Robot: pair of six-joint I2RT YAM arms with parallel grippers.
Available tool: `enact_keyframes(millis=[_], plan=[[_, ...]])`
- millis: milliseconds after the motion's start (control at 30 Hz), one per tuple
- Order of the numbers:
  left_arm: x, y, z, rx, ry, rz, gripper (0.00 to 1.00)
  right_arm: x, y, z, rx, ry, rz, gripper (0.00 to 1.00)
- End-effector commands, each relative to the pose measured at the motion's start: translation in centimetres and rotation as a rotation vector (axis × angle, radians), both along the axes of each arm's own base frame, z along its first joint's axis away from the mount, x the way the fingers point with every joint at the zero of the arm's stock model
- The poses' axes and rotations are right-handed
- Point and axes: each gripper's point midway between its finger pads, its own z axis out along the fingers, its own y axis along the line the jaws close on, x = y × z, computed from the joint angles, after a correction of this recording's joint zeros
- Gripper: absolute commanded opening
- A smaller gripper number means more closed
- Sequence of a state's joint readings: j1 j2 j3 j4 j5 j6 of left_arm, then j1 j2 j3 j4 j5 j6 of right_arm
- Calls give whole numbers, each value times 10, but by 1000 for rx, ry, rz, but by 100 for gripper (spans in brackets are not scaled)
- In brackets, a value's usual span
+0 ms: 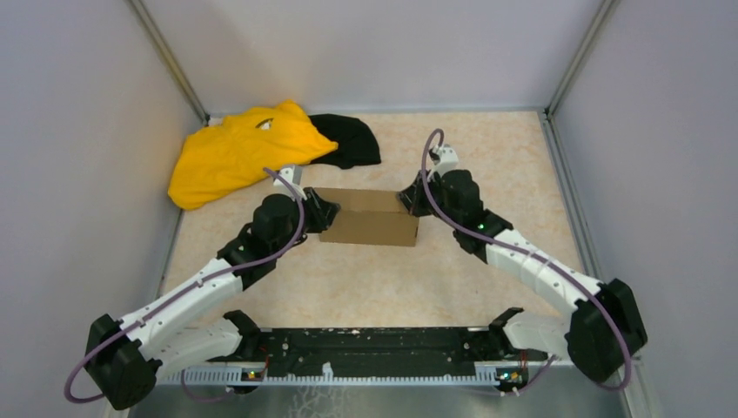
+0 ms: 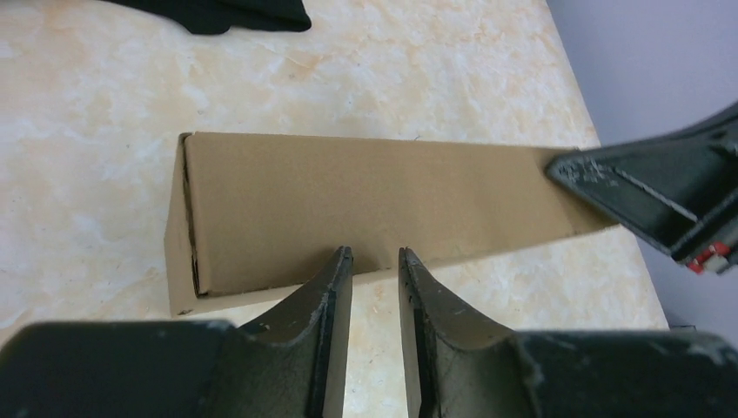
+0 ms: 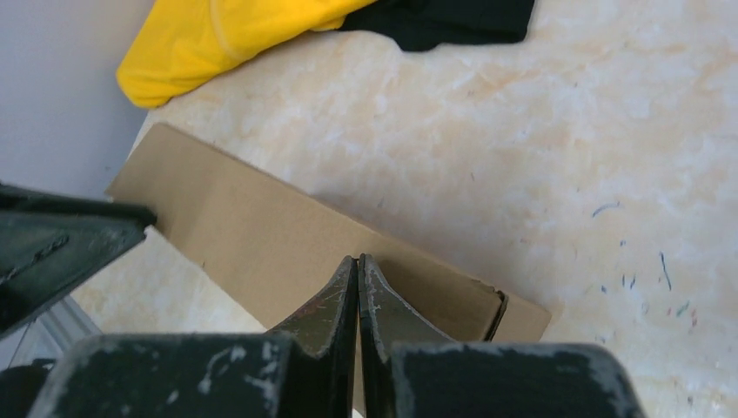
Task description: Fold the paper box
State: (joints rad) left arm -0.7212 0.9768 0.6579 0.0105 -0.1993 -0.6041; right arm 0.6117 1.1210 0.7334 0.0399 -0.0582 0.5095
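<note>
The paper box point(image 1: 370, 218) lies in the middle of the table as a closed, shallow, brown cardboard box. My left gripper point(image 1: 326, 212) is at its left end. In the left wrist view its jaws point(image 2: 375, 254) stand slightly open, their tips at the edge of the box point(image 2: 365, 200), with the box's lower edge and bare table between them. My right gripper point(image 1: 409, 202) is at the box's right end. In the right wrist view it point(image 3: 358, 259) is shut, with nothing between the fingers and its tips over the top face of the box point(image 3: 261, 235).
A yellow cloth point(image 1: 239, 152) and a black cloth point(image 1: 352, 139) lie at the back left, behind the box. White walls enclose the marbled table point(image 1: 487, 157) on three sides. A black rail point(image 1: 374, 344) runs along the near edge between the arm bases.
</note>
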Motion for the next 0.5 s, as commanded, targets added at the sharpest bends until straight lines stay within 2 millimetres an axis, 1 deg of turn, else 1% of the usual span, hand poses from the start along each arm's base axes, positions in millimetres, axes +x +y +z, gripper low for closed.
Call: enact_keyframes(millis=[0,33,100,167,233,300,333,400,467], plan=[[-38,3,-65,148,227,-101,32,-2,17,-55,-121,150,131,0],[-37,3,-63,149,226,-96,32,4,20,-52,-124,139,139,0],[-36,3,-60,148,219,-97,33,15,23,-38,-126,103,143,0],[-34,3,-55,156,206,-95,34,24,23,-14,-132,52,132,0],[-33,4,-51,165,194,-92,36,29,18,10,-145,4,108,0],[-31,5,-49,173,185,-87,37,31,11,36,-151,-49,80,0],[-30,5,-49,175,183,-85,37,31,6,45,-157,-65,64,0],[-29,5,-49,181,183,-86,37,29,-3,63,-167,-99,30,1],[-28,4,-48,183,183,-85,37,24,-14,75,-181,-116,4,1]])
